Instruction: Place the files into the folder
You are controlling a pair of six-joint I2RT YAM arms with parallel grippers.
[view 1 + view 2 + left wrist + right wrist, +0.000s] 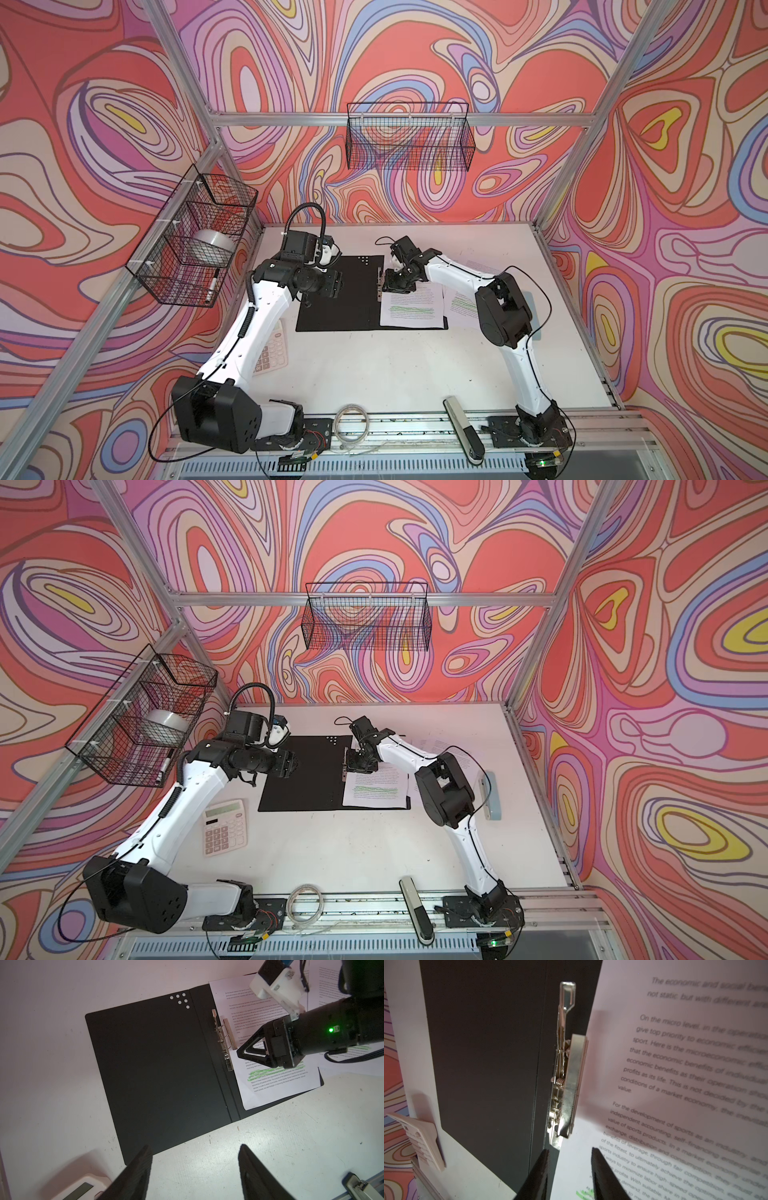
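In both top views the folder (pixel 336 299) (pixel 299 783) lies open, black side up, mid-table. One sheet (pixel 411 309) (pixel 374 791) rests on its right leaf, and a second sheet (pixel 459 305) lies loose on the table just beside it, under the right arm. My right claw (pixel 385 286) (pixel 351 765) is at the clip (pixel 379 286), clearly the nearer one. The left claw (pixel 337 285) (pixel 291 765) hovers over the left leaf. From the left wrist, the left claw (pixel 194 1147) gapes wide and empty above the folder (pixel 155 1074). From the right wrist, the right claw (pixel 569 1150) is narrowly parted, holds nothing and straddles the sheet's (pixel 675 1064) spine-side edge. The clip (pixel 571 1084) lies just ahead, its long axis along the spine and in line with my reach. I cannot tell whether it pinches the sheet. I read "On the micro level" and "For the development of sports as an industry". No brand shows.
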